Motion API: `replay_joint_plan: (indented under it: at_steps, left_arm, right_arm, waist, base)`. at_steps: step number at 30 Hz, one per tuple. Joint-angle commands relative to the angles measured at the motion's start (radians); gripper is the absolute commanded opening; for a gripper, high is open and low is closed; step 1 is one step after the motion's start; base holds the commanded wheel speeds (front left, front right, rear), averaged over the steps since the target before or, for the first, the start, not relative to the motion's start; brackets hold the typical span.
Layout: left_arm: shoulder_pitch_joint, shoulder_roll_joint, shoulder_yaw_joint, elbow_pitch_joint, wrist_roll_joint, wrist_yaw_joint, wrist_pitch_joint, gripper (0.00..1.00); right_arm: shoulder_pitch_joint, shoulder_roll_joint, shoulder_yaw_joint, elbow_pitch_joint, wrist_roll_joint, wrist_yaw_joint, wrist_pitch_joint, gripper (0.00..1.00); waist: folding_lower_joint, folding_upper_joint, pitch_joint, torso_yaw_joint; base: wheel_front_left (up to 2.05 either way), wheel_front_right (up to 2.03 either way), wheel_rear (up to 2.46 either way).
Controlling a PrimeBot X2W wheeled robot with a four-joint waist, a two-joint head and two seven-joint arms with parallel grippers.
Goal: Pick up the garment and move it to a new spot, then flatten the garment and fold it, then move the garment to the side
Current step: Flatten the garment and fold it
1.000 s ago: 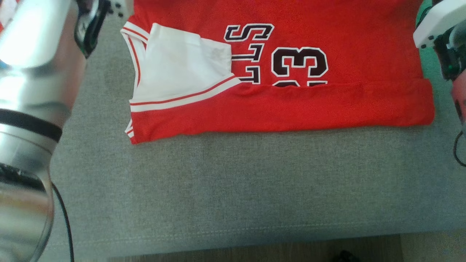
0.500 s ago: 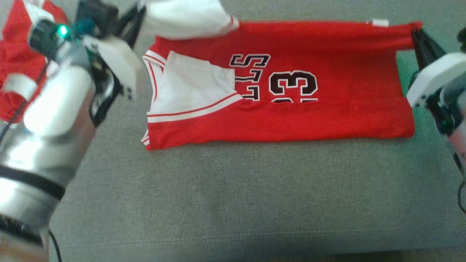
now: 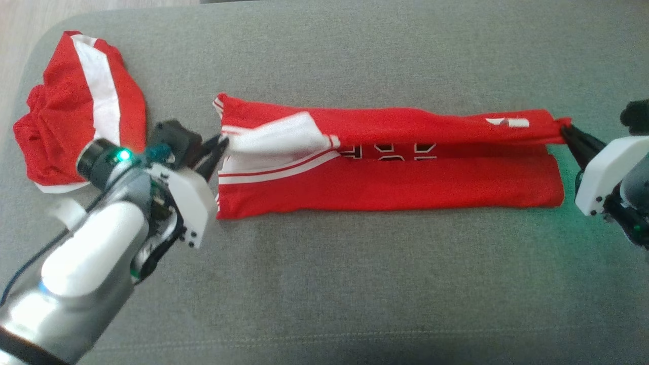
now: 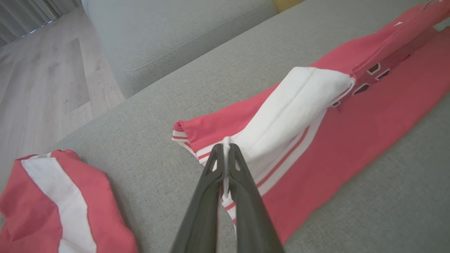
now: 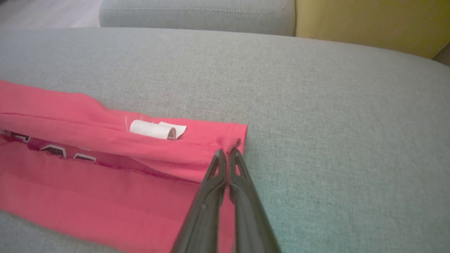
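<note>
Red, white-trimmed fabric jersey [image 3: 405, 187] was held stretched | left hand [image 3: 219, 146] clenched on white end | right hand [image 3: 567, 133] clenched on red corner

Grey cushion [image 3: 324, 284], perhaps a sofa's, bears a red jersey [image 3: 385, 187] and a crumpled garment [image 3: 61, 126]

Silver-and-white forearm [image 3: 76, 268], white wrist housing [image 3: 188, 200] with a green light [image 3: 123, 154], long dark fingers [image 4: 201, 211]
</note>
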Motion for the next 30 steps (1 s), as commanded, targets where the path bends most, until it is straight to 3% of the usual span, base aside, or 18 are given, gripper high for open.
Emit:
replay_joint_plan:
  at_steps: [1, 12, 19, 20, 22, 30]
  left_arm:
    - [-0.026, 0.052, 0.037, -0.051, -0.009, 0.014, 0.012, 0.00]
    - [0.034, 0.100, 0.001, -0.139, -0.015, 0.032, 0.090, 0.00]
    - [0.051, 0.090, -0.014, -0.121, -0.011, 0.040, 0.083, 0.00]
    - [0.053, 0.085, -0.014, -0.114, -0.012, 0.043, 0.077, 0.05]
    - [0.056, 0.076, -0.017, -0.101, -0.007, 0.050, 0.063, 1.00]
    - [0.081, 0.023, 0.063, -0.066, -0.044, 0.145, -0.068, 1.00]
  right_arm:
    - [0.019, -0.047, 0.004, -0.035, 0.009, 0.007, 0.022, 0.00]
    - [0.082, -0.089, -0.001, -0.118, 0.010, 0.007, 0.136, 0.00]
    - [0.110, -0.097, -0.012, -0.144, 0.010, 0.007, 0.185, 0.00]
    - [0.115, -0.095, -0.020, -0.141, 0.011, 0.007, 0.192, 1.00]
    - [0.123, -0.091, -0.033, -0.146, 0.008, 0.007, 0.197, 1.00]
    - [0.135, -0.039, -0.178, -0.171, -0.003, 0.007, 0.101, 1.00]
  waist:
    - [0.0001, -0.0001, -0.002, -0.002]
    - [0.0001, -0.0001, -0.007, -0.014]
    - [0.0001, -0.0001, -0.004, -0.018]
    - [0.0001, -0.0001, -0.004, -0.019]
    - [0.0001, -0.0001, -0.005, -0.020]
    - [0.0001, -0.0001, -0.026, -0.020]
  base:
    - [0.00, 0.00, 0.00]
    - [0.00, 0.00, 0.00]
    - [0.00, 0.00, 0.00]
    - [0.00, 0.00, 0.00]
    - [0.00, 0.00, 0.00]
    - [0.00, 0.00, 0.00]
